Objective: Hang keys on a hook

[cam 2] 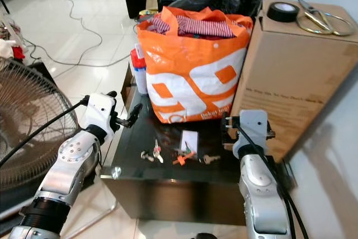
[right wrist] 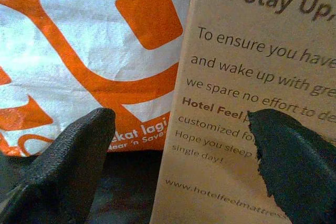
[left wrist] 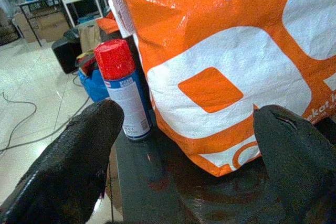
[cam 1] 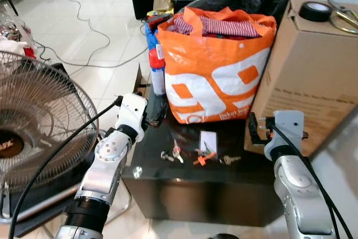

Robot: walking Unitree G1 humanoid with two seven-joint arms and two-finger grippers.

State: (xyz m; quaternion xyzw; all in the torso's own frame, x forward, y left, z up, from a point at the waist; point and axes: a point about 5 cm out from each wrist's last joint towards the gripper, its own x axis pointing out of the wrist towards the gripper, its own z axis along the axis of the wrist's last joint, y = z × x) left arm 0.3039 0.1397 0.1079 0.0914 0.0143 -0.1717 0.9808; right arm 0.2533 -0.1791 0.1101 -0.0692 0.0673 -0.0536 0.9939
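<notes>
Several keys lie on the black glass table (cam 1: 151, 163) near its front edge: a small bunch (cam 1: 170, 154), a bunch with an orange tag (cam 1: 204, 158) and a single key (cam 1: 230, 159). A white card (cam 1: 208, 140) lies just behind them. My left gripper (cam 1: 156, 117) hovers over the table's left part, behind and left of the keys, open and holding nothing, facing the orange bag (left wrist: 226, 66). My right gripper (cam 1: 254, 130) is open and holding nothing at the table's right side, pointing at the seam between the bag and the cardboard box (right wrist: 262, 103).
A full orange and white bag (cam 1: 215, 65) stands behind the keys. The tall cardboard box (cam 1: 313, 76) at the right carries a tape roll (cam 1: 315, 10) and scissors (cam 1: 342, 15). A red-capped spray can (left wrist: 123, 90) stands left of the bag. A floor fan (cam 1: 39, 121) is close on my left.
</notes>
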